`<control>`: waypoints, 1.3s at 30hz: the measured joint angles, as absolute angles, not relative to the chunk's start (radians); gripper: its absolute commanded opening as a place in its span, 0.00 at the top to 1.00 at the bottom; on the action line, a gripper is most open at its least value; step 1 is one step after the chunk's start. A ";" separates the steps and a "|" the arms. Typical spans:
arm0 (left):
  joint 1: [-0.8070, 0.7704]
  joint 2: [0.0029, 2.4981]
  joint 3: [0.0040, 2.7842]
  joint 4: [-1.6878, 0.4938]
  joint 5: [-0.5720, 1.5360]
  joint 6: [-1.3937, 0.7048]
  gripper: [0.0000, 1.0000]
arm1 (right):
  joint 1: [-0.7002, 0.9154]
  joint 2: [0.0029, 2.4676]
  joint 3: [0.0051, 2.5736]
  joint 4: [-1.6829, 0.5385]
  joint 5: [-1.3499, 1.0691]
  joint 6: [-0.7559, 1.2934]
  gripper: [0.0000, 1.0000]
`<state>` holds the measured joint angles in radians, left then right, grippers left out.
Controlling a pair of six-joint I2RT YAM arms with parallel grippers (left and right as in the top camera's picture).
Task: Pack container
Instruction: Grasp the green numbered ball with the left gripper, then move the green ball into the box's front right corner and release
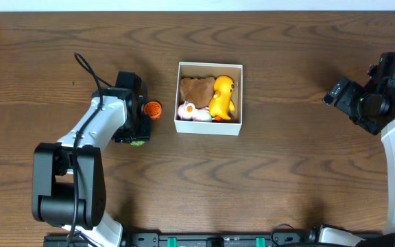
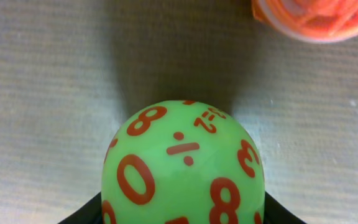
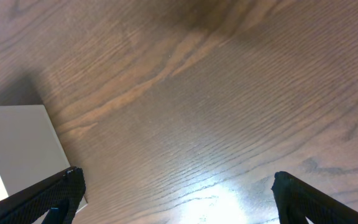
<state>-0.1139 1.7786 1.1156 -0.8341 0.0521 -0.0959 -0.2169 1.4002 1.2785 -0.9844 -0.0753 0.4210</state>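
Observation:
The container [image 1: 208,127] is a square white box with a brown inside, at the table's middle. It holds a brown toy [image 1: 196,88], a yellow duck [image 1: 223,97] and a pink and white toy [image 1: 192,112]. My left gripper [image 1: 136,130] is left of the box, shut on a green ball [image 2: 182,165] with red numbers, which sits between its fingers [image 2: 182,214]. An orange toy [image 1: 153,109] lies on the table just beyond the ball and also shows in the left wrist view [image 2: 319,18]. My right gripper [image 1: 334,92] is open and empty [image 3: 176,180], far right of the box.
The box's white side wall [image 3: 17,149] shows at the left edge of the right wrist view. Bare brown wood table [image 1: 286,158] lies between the box and the right arm.

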 measured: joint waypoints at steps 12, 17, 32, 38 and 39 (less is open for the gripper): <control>-0.193 1.542 1.457 -1.031 0.114 -0.096 0.61 | -0.217 1.400 1.279 -0.983 -0.076 0.421 0.01; -0.343 1.442 1.481 -0.949 0.136 -0.096 0.61 | -0.217 1.400 1.279 -0.983 -0.076 0.421 0.01; -0.624 1.800 1.481 -0.741 0.147 -0.096 0.60 | -0.217 1.400 1.279 -0.985 -0.075 0.421 0.01; -0.623 1.863 1.480 -0.735 0.166 -0.095 0.47 | -0.217 1.400 1.279 -0.988 -0.076 0.421 0.01; -0.623 1.863 1.480 -0.733 0.173 -0.091 0.40 | -0.217 1.400 1.279 -0.988 -0.075 0.421 0.01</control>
<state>-0.6231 1.8626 1.4803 -0.7334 0.1730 -0.0914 -0.2169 1.4002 1.2785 -0.9882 -0.0753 0.4210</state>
